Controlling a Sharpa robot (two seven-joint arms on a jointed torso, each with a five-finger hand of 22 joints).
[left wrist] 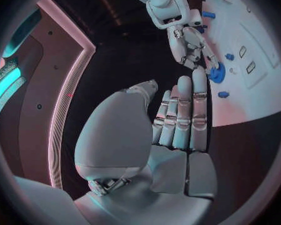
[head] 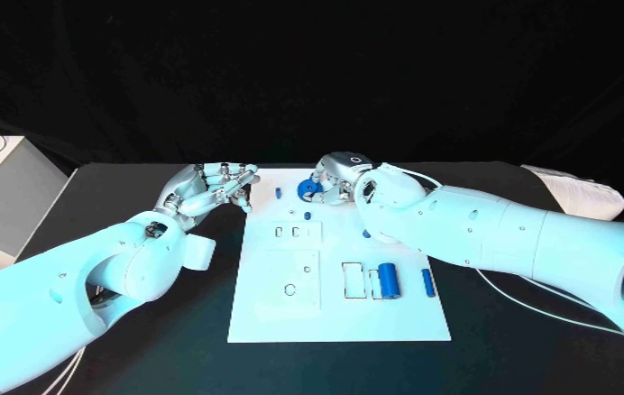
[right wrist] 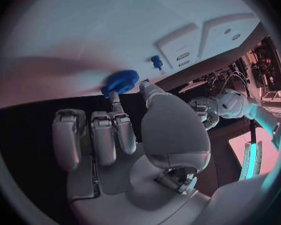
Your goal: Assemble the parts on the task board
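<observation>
Pinching blue part (head: 308, 188) at board (head: 279, 318) far edge in right robot hand (head: 341, 177), left robot hand (head: 208, 192) part open and idle: better lifted straight, kept level, clear of neighbouring peg (head: 279, 193).

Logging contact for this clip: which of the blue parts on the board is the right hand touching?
The round blue part at the board's far edge, at the right hand's fingers. The blue cylinder and thin pin lie untouched on the near side.
</observation>
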